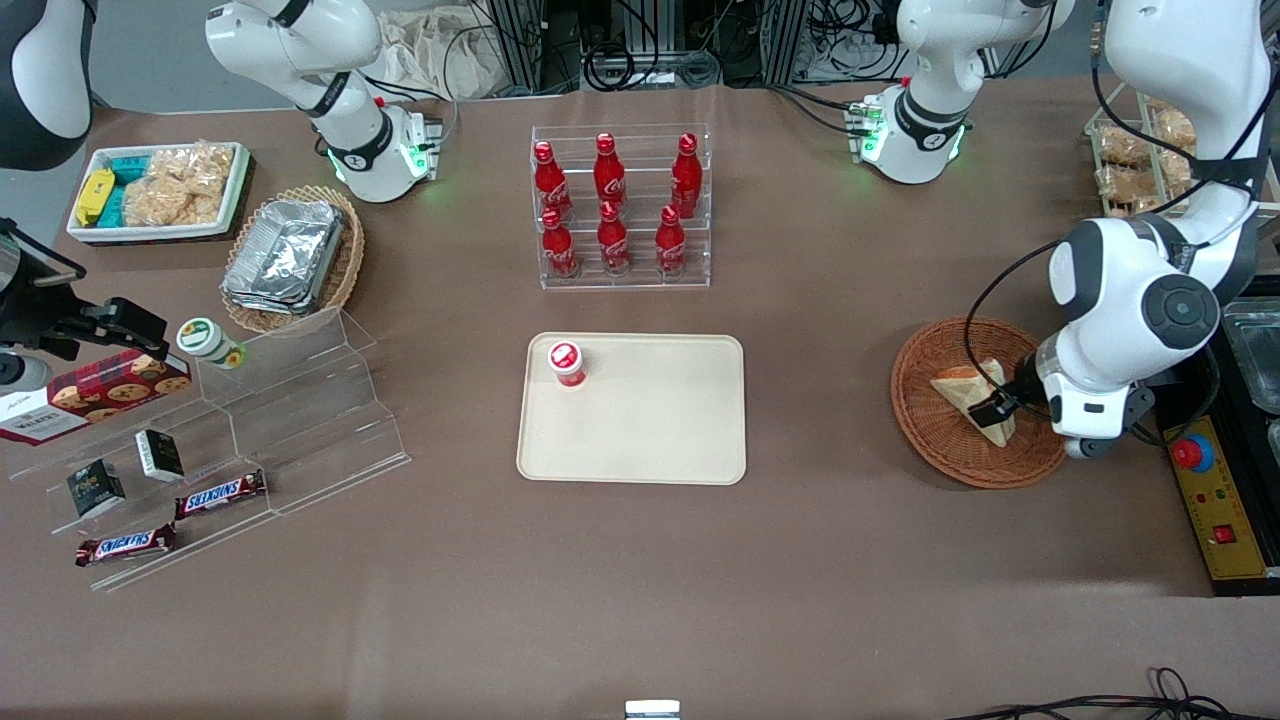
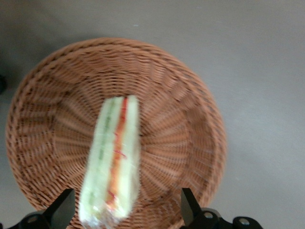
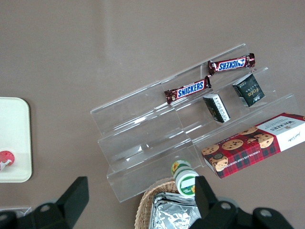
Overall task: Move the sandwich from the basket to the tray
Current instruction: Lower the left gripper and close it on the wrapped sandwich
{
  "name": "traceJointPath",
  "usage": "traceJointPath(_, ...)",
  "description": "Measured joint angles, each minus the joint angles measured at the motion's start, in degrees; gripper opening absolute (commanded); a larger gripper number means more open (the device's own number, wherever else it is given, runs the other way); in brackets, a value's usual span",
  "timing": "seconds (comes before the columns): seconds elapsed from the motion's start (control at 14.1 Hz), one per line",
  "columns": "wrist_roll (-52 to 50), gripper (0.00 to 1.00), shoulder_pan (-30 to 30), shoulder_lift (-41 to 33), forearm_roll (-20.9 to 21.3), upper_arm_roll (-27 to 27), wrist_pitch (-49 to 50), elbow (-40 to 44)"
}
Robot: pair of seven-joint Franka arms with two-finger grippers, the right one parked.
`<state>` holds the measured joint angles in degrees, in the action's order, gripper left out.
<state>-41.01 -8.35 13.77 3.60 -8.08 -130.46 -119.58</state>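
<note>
Your gripper hangs well above the basket, fingers spread wide and holding nothing, one on each side of the sandwich's near end, with a clear gap on the side away from it. The sandwich stands on edge inside the basket, filling stripe up, apparently wrapped in clear film. From the front camera, the basket sits at about three o'clock from the tray, well apart, toward the working arm's end of the table. The tray holds only a small red-capped cup near one corner. Read it as pre-grasp: nothing lifted yet. Lowering, closing, lift, carry and release all remain.
</note>
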Motion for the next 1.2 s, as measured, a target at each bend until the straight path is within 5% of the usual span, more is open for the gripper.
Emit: traceJointPath(1.2, -5.3, 1.0, -0.1, 5.7, 0.0, 0.3, -7.8, -3.9)
